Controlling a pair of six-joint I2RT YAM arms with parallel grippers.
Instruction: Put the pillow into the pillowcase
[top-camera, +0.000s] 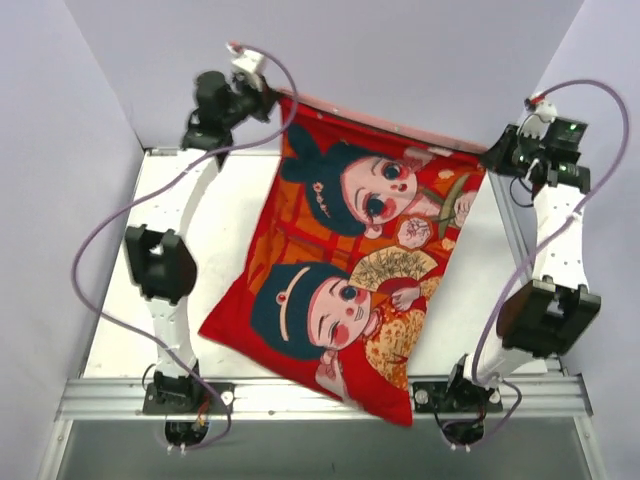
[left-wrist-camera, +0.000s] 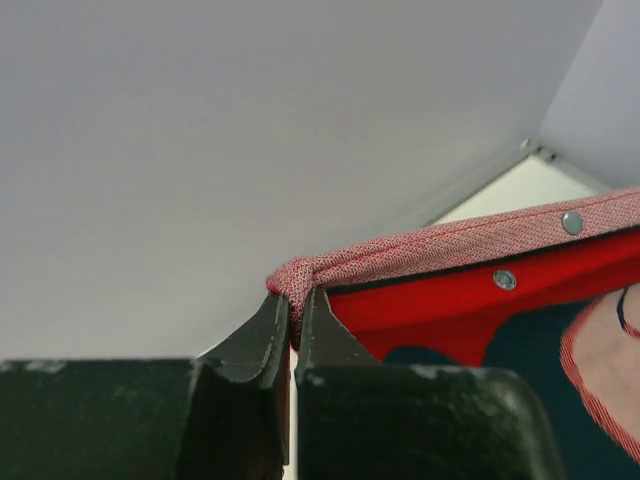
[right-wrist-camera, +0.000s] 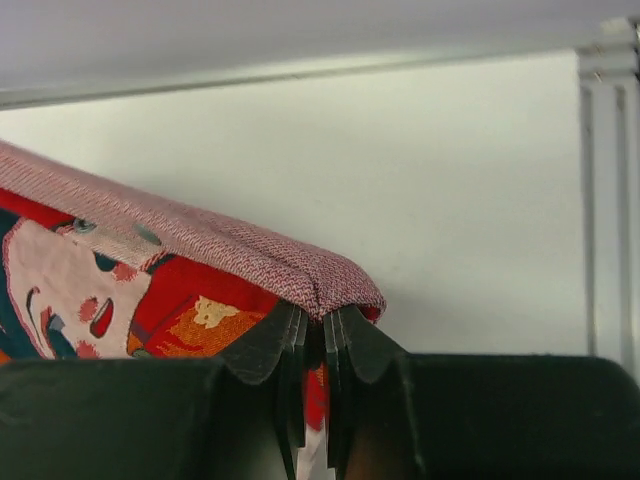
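You have the pillowcase (top-camera: 350, 260) strung up between both arms. The left gripper (top-camera: 272, 98) is pinched tight on one top corner and the right gripper (top-camera: 492, 156) on the other. In each wrist view the jaws meet on the pinkish woven hem (left-wrist-camera: 440, 240), with fabric squeezed between them. The printed side — two cartoon children and a fan — faces the overhead camera. The cloth hangs slanted over the table (top-camera: 230, 220), its lowest corner lying across the near rail (top-camera: 300, 398). Two metal snaps (left-wrist-camera: 572, 222) sit along the hem near the left gripper.
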